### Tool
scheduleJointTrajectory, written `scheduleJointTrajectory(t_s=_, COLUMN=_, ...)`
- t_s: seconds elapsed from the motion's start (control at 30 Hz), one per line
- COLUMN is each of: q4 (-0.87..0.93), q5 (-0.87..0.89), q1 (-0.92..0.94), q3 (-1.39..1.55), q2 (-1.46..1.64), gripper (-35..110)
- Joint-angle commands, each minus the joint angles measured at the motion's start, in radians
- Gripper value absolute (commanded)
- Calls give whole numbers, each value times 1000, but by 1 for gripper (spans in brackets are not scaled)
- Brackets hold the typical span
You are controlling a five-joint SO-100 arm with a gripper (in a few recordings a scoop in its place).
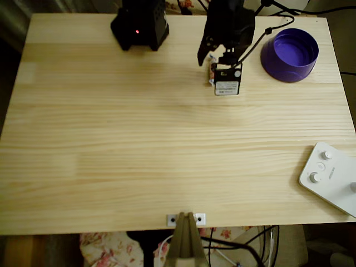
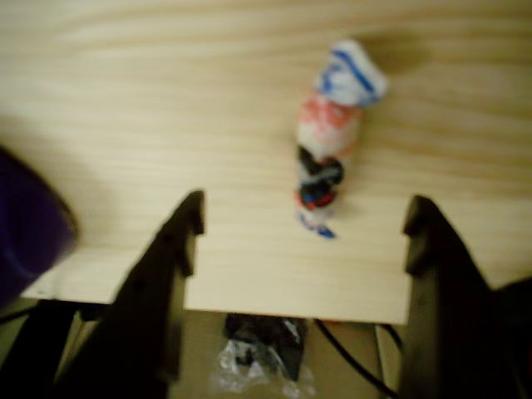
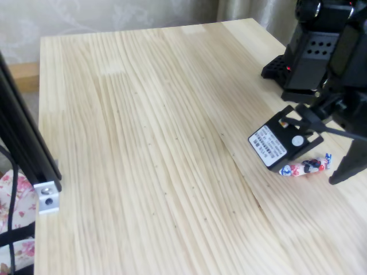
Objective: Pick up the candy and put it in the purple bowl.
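Jaws stand wide, holding nothing, above the pale wooden desk [image 1: 167, 122]. Floral fabric shows below the desk's near edge in the overhead view, patterned wallpaper behind it in the fixed view. Candy [image 2: 332, 137] lies flat on the desk at about 12 o'clock from the jaws in the wrist view, between the fingertips' lines. Bowl [image 1: 290, 54] sits at 3 o'clock of the candy overhead.

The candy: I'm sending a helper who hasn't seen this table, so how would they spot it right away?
On the pale wooden table, go to the far edge where the glossy purple plastic bowl sits in the overhead view. Left of it hangs the black two-finger gripper, open. Between its fingers lies the small pinkish wrapped candy, the only slim thing with twisted blue-striped ends.
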Motion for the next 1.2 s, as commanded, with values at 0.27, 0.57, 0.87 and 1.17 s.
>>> scheduleJointTrajectory(t_s=0.27, q4=-64, q5=63, q1=-20, q3=81, q2=61, gripper=34)
scheduleJointTrajectory(t_s=0.57, q4=-84, q5=80, q1=-21, q3=120, q2=78, gripper=34)
scheduleJointTrajectory(t_s=0.87, q4=-83, q5=74, q1=-21, q3=124, q2=118, gripper=30)
scheduleJointTrajectory(t_s=1.17, q4=-81, q5=46, q1=-15, q3=141, q2=163, gripper=18)
